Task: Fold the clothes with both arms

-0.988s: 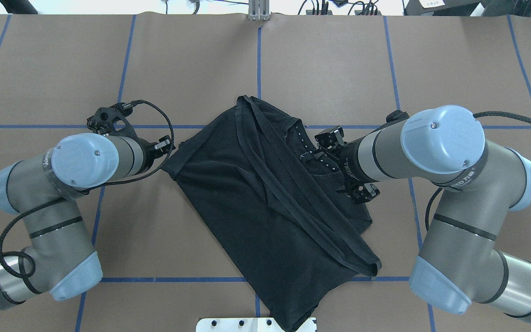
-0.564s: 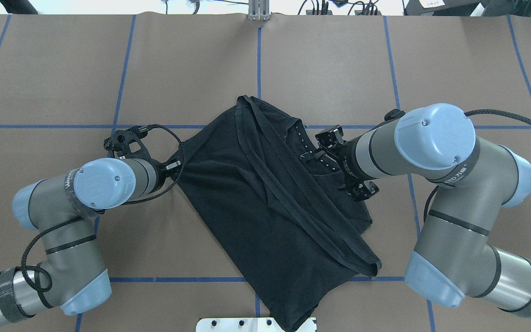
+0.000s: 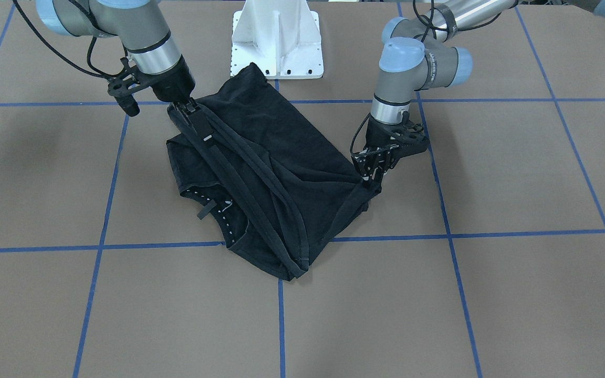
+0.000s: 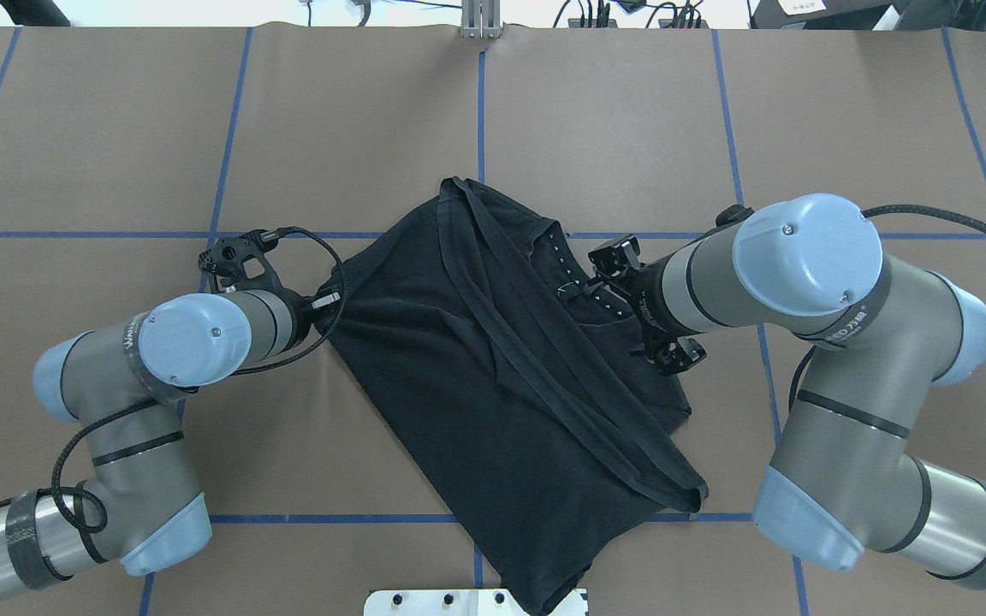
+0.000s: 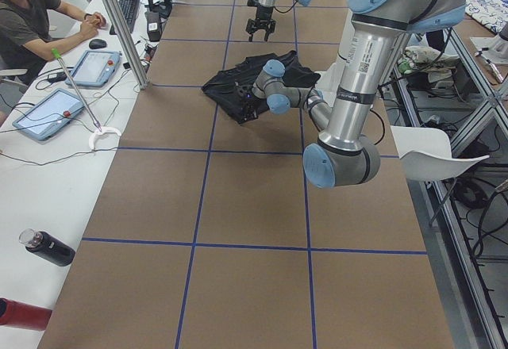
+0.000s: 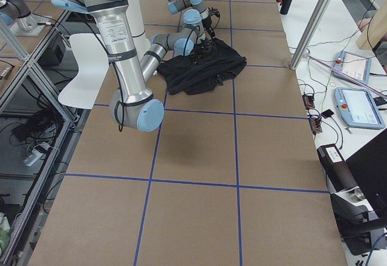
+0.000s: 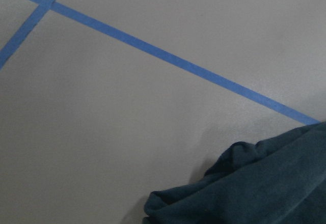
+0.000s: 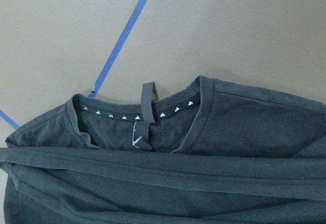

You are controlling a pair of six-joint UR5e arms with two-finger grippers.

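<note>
The black T-shirt [image 4: 476, 376] lies partly folded and askew at the table's middle, its hem band crossing it diagonally. It also shows in the front view [image 3: 281, 157]. The chest graphic is hidden. My left gripper [image 3: 372, 184] is closing its partly open fingers on the shirt's left corner, which rises slightly to them; in the overhead view it [image 4: 332, 301] sits at that edge. My right gripper [image 3: 205, 137] hovers over the shirt near the collar [image 8: 147, 114]. Its fingers are visible beside the collar in the overhead view, and they are fully open.
The white pedestal base [image 3: 277, 42] stands at the robot's edge, touching the shirt's near tip. Blue tape lines [image 4: 480, 111] grid the brown table. An operator [image 5: 32, 16], tablets [image 5: 95, 67] and a bottle [image 5: 48, 247] are along the far side.
My left arm has swung in toward the shirt, bringing its gripper onto the left corner. My right arm has shifted only slightly. The shirt lies much as before.
</note>
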